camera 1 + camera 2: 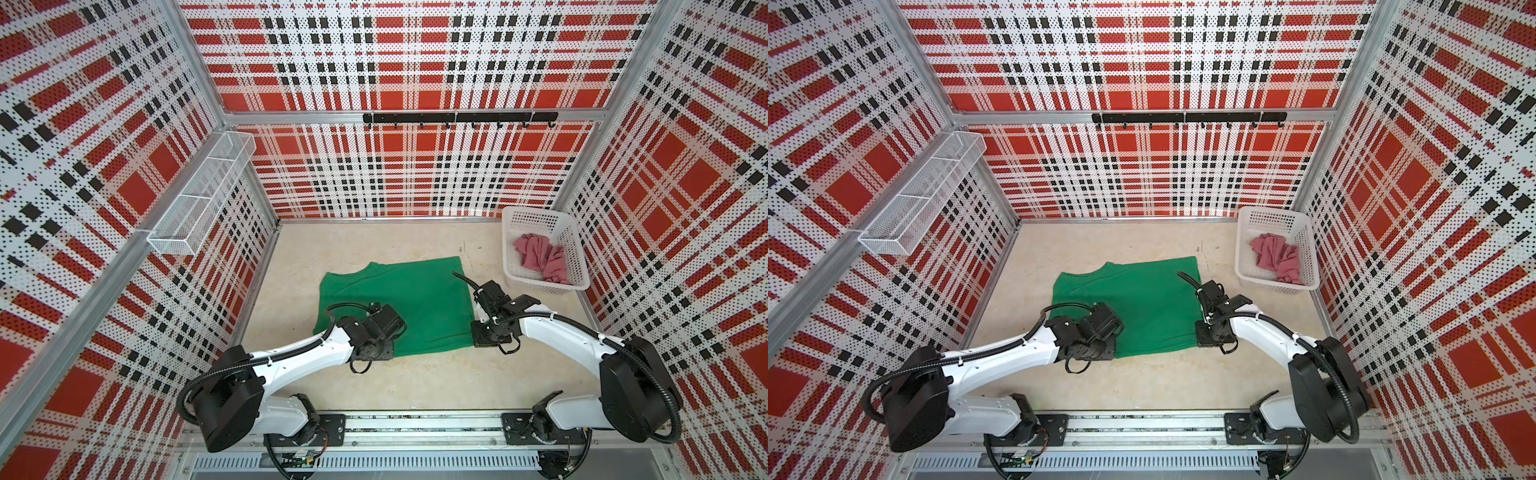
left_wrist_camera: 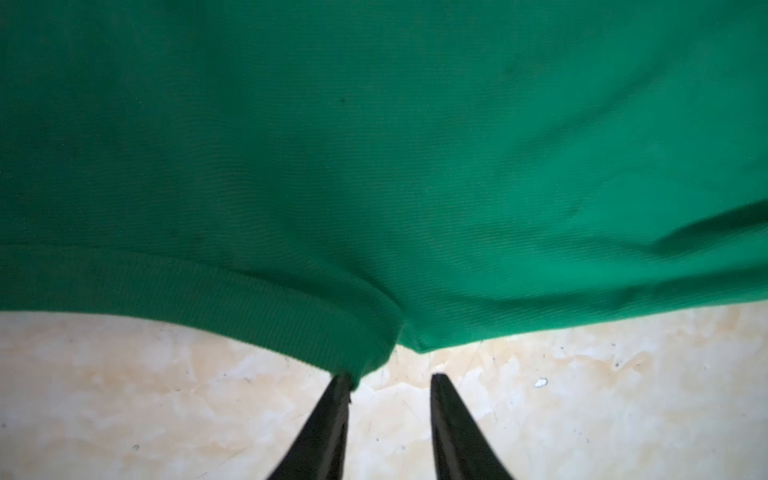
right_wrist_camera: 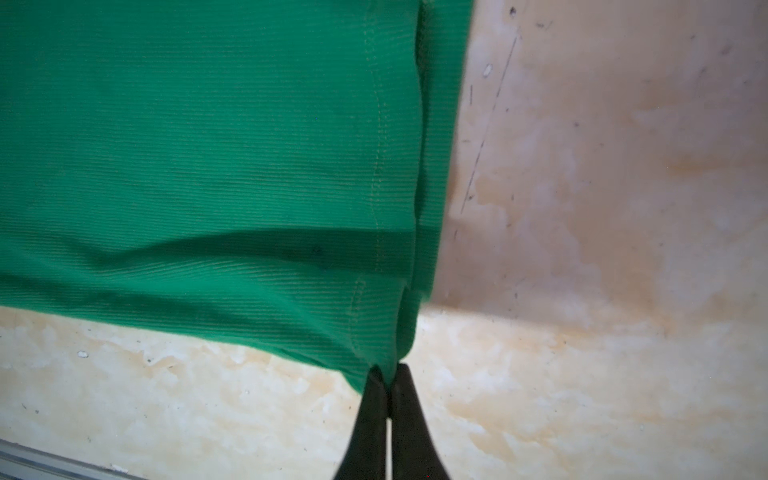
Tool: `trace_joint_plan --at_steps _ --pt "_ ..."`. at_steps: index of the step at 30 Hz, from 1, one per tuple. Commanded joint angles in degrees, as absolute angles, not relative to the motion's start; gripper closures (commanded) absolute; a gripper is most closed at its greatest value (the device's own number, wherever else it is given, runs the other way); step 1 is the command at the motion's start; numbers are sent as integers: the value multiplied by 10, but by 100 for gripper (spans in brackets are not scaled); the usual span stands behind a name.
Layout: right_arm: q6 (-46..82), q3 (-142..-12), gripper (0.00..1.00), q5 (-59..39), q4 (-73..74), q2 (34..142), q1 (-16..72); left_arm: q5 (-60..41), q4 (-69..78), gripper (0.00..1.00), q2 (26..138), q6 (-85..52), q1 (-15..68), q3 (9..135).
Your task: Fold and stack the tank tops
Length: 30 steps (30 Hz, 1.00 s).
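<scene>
The green tank top (image 1: 415,299) (image 1: 1150,303) lies spread flat on the beige table in both top views. Both arms reach to its near edge, the right one at the right corner, the left one near the middle. In the left wrist view my left gripper (image 2: 390,380) is open, and bare table shows between its fingers. One fingertip (image 2: 341,384) touches the rolled hem of the green tank top (image 2: 374,166). In the right wrist view my right gripper (image 3: 388,376) is shut on the near corner of the green tank top (image 3: 208,145), which is lifted slightly there. The pink tank top (image 1: 540,257) (image 1: 1277,255) lies crumpled in the white basket (image 1: 536,218) (image 1: 1273,218).
The basket stands at the back right corner against the plaid wall. A white wire shelf (image 1: 203,195) hangs on the left wall and a black hook rail (image 1: 457,117) on the back wall. Both arm bases sit on a metal rail (image 1: 415,428) at the front edge.
</scene>
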State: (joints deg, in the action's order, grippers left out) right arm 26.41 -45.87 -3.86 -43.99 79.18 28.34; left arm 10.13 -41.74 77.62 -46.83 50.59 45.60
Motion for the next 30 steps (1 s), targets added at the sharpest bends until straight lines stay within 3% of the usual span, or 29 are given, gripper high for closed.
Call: trace_joint_plan --at_steps 1,8,12,21,25,30 --pt "263 -456 100 -30 -438 793 287 136 -485 66 799 -436 513 473" --pt "258 -462 100 -30 -437 802 287 168 -554 62 749 -489 510 486" --pt "256 -461 100 -31 -434 806 287 136 -504 61 707 -518 508 453" --pt "256 -458 100 -29 -430 807 287 157 -500 57 827 -366 566 485" --pt "253 -459 100 -26 -432 808 287 154 -500 52 831 -343 550 469" --pt "254 -456 100 -28 -428 811 287 157 -483 52 832 -322 518 463"
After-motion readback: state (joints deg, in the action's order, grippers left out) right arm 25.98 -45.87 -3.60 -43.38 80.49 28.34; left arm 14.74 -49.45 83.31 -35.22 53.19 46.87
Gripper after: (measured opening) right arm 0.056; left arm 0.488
